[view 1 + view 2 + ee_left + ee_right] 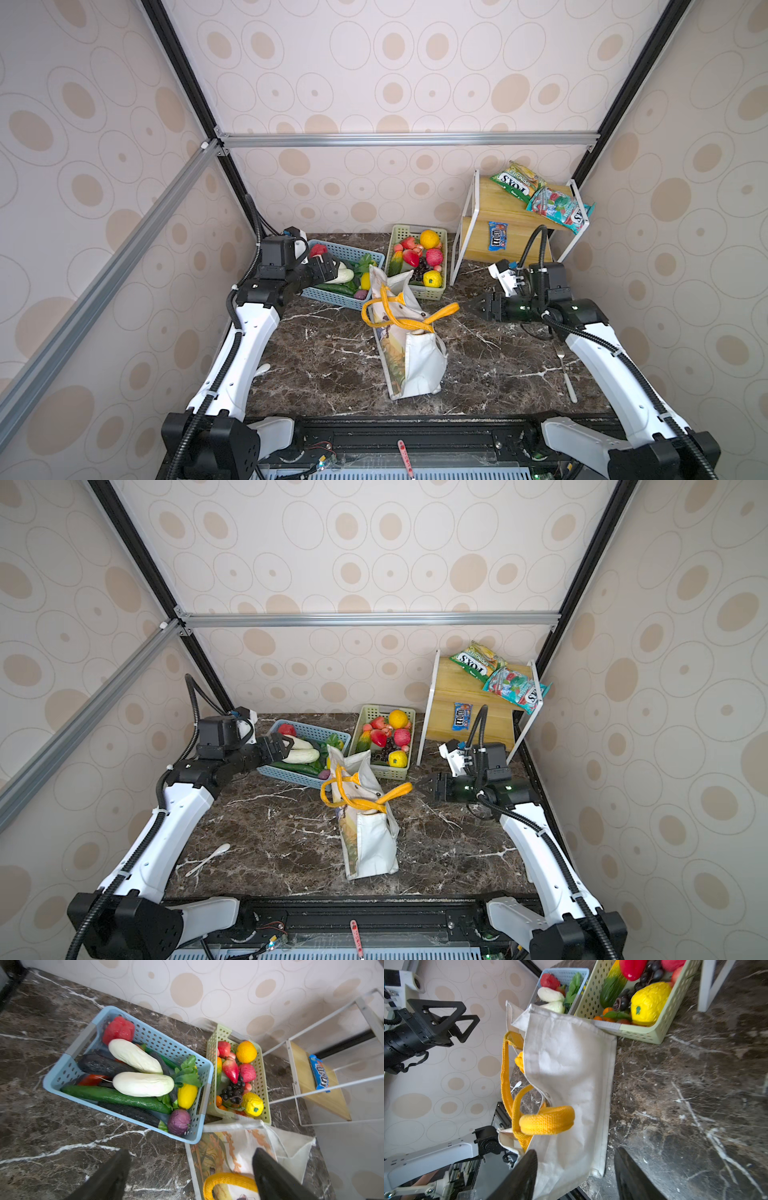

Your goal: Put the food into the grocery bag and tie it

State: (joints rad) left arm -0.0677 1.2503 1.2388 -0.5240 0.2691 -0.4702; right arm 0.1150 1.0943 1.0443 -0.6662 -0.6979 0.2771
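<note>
The grocery bag [417, 361] [372, 841] stands mid-table, white with a printed side. Its yellow handles [399, 321] [548, 1120] are knotted over its mouth, so the inside is hidden. My left gripper [333, 266] [286, 746] [190, 1151] hangs open and empty over the blue basket [328, 295] of vegetables. My right gripper [467, 306] [420, 786] [575, 1151] is open and empty, just right of the free handle loop [451, 308], not touching it. More food lies in the green basket [432, 293], and snack packets [517, 183] sit on the shelf.
A wooden shelf rack [482, 249] with white metal legs stands at the back right, a small blue candy packet [497, 235] on its lower board. A fork [567, 374] lies by the right arm, a white spoon [208, 858] by the left arm.
</note>
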